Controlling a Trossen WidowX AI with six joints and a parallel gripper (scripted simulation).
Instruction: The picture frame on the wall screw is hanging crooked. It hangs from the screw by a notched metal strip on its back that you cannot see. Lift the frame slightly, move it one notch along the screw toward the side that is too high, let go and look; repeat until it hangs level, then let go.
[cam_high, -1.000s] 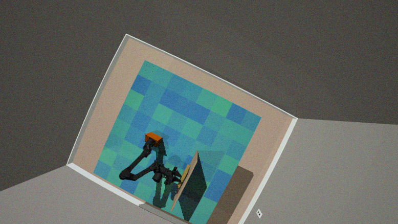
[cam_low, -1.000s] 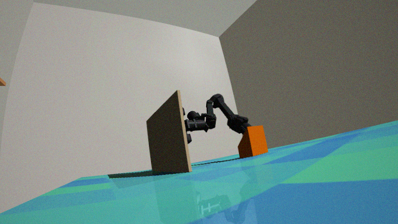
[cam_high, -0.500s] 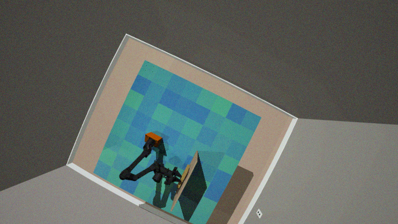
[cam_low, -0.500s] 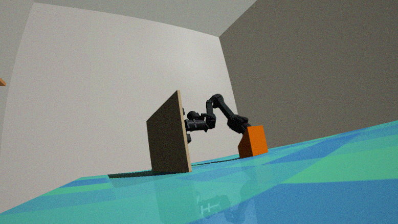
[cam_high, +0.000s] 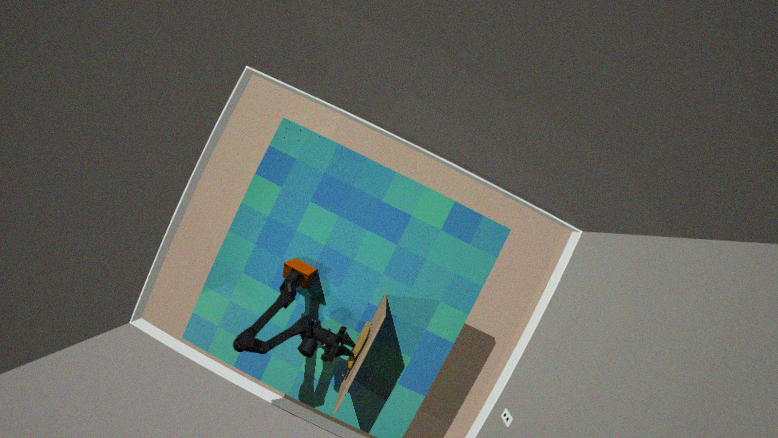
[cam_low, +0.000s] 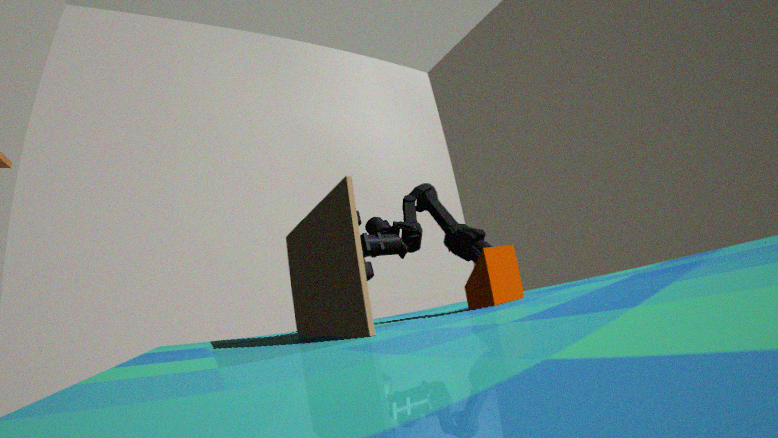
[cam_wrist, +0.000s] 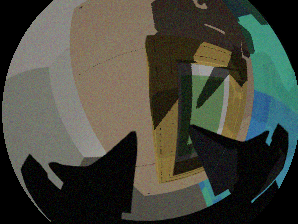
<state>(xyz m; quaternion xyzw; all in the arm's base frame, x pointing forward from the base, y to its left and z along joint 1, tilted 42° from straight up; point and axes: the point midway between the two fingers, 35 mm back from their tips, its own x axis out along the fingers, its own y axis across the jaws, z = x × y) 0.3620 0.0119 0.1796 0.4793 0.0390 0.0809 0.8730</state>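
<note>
The picture frame (cam_high: 365, 332) (cam_wrist: 236, 107) has gold bars around a green picture and hangs on the front of an upright tan board (cam_high: 377, 317) (cam_wrist: 105, 75) (cam_low: 326, 272). It looks slanted in the wrist view, but the angled lens leaves its true tilt unclear. My gripper (cam_high: 353, 349) (cam_wrist: 163, 132) is open, with its fingers close to the board face. In the wrist view the left fingertip shows over bare board and the right one over the frame's lower part; contact is unclear. Shadow covers the frame's upper left. The board hides the fingertips in the exterior view. Screw and notched strip are hidden.
The arm's orange base block (cam_high: 299, 266) (cam_low: 503, 274) stands behind the gripper on a blue-green patchwork floor area (cam_high: 381, 206) (cam_low: 626, 391). The board's lower edge is near the floor. Room walls surround the area, with an outlet (cam_high: 506, 417) on one wall.
</note>
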